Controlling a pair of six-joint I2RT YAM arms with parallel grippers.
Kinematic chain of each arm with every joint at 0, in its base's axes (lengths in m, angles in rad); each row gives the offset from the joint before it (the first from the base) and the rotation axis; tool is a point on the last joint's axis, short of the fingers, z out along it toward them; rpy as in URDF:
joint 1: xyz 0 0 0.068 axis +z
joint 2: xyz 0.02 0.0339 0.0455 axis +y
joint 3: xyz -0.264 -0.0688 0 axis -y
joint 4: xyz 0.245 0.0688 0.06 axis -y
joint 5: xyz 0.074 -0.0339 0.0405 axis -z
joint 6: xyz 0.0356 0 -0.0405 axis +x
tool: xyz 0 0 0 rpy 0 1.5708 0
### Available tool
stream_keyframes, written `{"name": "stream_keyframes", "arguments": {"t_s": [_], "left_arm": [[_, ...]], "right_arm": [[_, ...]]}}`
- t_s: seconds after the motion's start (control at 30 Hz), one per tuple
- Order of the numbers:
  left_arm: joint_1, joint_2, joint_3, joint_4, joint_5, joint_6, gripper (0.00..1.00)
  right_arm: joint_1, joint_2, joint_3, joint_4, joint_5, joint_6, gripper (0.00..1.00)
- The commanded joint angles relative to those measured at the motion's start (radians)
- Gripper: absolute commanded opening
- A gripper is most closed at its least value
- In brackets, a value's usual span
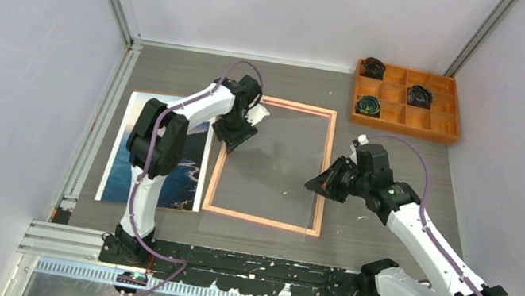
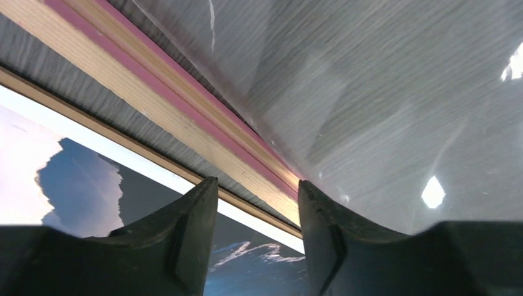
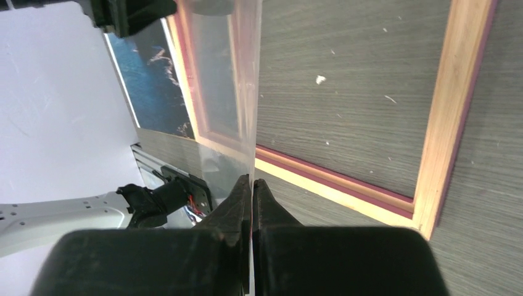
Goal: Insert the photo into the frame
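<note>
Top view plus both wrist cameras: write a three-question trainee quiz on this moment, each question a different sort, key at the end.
1. True or false: the photo lies inside the frame.
2. What does the right gripper pinch? A the photo; B the clear sheet; C nothing.
3. Fill in: the left gripper has its jaws ____.
Key: 1 false; 2 B; 3 open.

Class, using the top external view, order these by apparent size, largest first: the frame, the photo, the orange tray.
1. The frame, largest.
2. The photo, a little smaller, though the left arm covers part of it.
3. The orange tray, clearly smallest.
</note>
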Motion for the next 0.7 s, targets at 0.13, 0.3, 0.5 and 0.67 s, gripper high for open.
{"name": "stream_keyframes", "arguments": {"t_s": [0.13, 0.3, 0.5, 0.67], "left_arm": [[0.126, -0.192, 0.138, -0.097, 0.169, -0.019, 0.67], [0.252, -0.249, 0.146, -0.096, 0.145, -0.054, 0.69], [0.335, -0.300, 0.018, -0.036, 0.067, -0.081, 0.66], [0.365, -0.319, -0.046, -0.013, 0.049, -0.081, 0.62]], "right_arm": [[0.007, 0.059, 0.250, 0.000, -0.007, -0.101, 0.01], [0.006, 0.120, 0.368, 0.009, -0.091, -0.169, 0.01], [0.007, 0.171, 0.477, 0.067, -0.201, -0.205, 0.01], [0.007, 0.220, 0.562, 0.119, -0.266, -0.200, 0.01]]}}
